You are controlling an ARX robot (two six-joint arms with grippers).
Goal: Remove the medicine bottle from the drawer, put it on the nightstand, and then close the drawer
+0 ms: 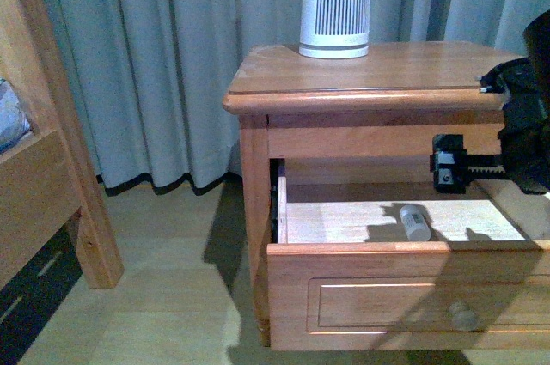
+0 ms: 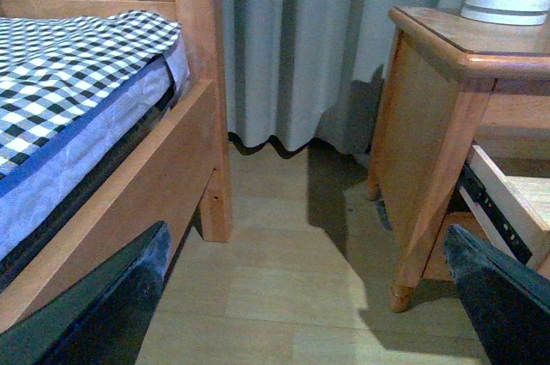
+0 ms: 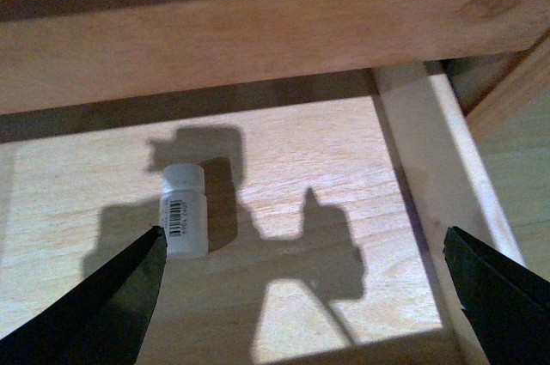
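White medicine bottle (image 1: pixel 415 222), one, lying in one open drawer (image 1: pixel 378 296)

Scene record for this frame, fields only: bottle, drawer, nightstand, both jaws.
bottle: medicine bottle lying on its side on the drawer floor, cap toward the back
drawer: drawer pulled open
nightstand: nightstand top carries a white slatted device; bottle not on it yet
right jaws: open, over the open drawer, not touching the bottle
left jaws: open, empty, facing the floor between bed and nightstand
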